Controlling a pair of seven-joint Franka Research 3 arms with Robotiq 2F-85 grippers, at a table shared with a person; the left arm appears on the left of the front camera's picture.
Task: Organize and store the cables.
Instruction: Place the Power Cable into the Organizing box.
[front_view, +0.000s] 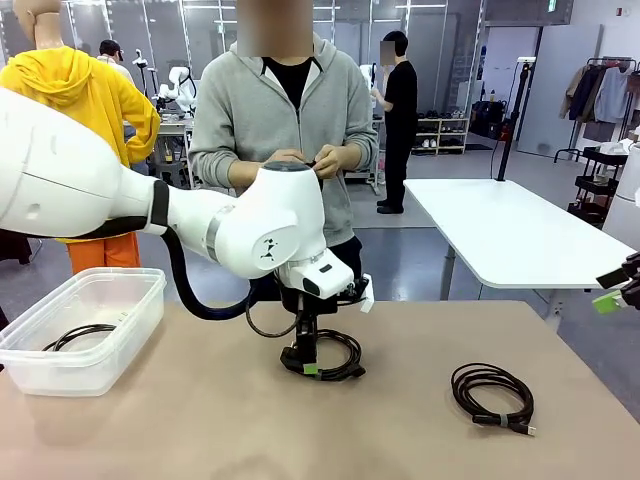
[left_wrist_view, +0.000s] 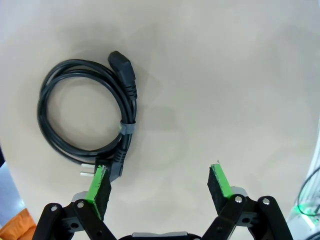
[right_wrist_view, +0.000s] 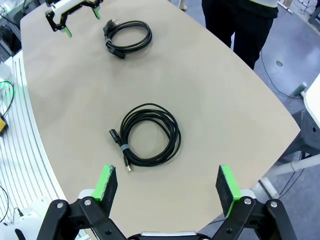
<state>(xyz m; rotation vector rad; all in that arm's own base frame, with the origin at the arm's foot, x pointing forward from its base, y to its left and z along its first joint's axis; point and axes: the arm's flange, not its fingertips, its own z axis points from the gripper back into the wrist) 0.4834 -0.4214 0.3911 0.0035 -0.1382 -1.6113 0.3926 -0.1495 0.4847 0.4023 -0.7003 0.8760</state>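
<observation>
The left claw (left_wrist_view: 158, 172) is seen held above the counter (front_view: 200, 420) near its middle, with its jaws spread wide and nothing held between them. One coiled black cable (left_wrist_view: 126, 80) is laid flat on the counter at this claw. In the left wrist view, the cable's pronged plug end is overlapped by one green pad (left_wrist_view: 98, 186), while the loop itself is left outside the jaws, off to that pad's side. The pad is not pressed on the plug. A second coiled cable (right_wrist_view: 174, 135) is laid flat well apart from the first, toward the robot's right, bound by a small tie. The right claw (right_wrist_view: 166, 172) is held high off to the right of it, with its jaws wide and empty. A third coiled cable (front_view: 80, 333) is found inside the clear plastic bin (front_view: 140, 285), set at the counter's left end. At the far side of the counter a person is stood, with both hands (front_view: 312, 160) brought together in front of the body.
</observation>
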